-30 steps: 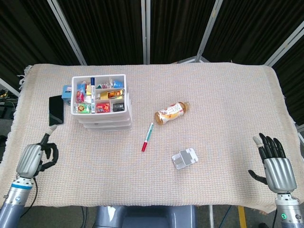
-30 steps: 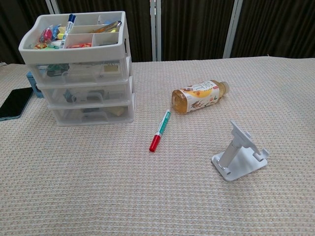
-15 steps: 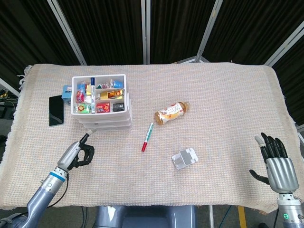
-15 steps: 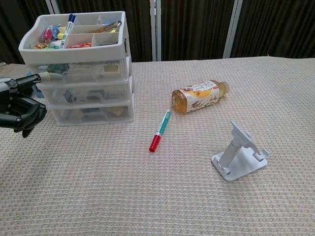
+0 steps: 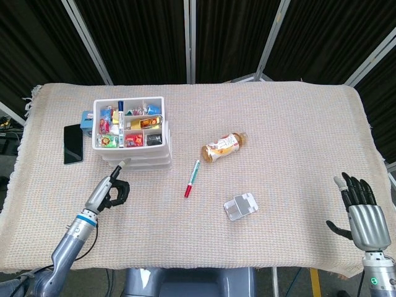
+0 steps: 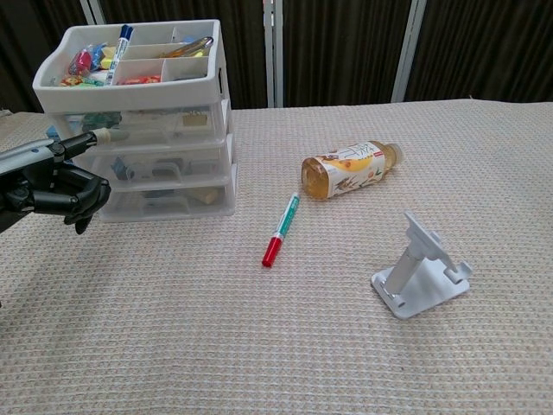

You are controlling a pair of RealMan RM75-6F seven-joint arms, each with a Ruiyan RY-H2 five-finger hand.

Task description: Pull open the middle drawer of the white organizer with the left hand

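The left hand (image 6: 52, 186), fingers curled on nothing, hides part of the white organizer (image 6: 164, 164) front. It has moved closer than before. The right hand (image 5: 360, 210) hovers spread, empty, at the table's near right corner.

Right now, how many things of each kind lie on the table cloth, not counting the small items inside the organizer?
Drawer organizer: 1
Phone: 1
Bottle: 1
Marker pen: 1
Phone stand: 1
Blue object behind the organizer: 1
Total: 6
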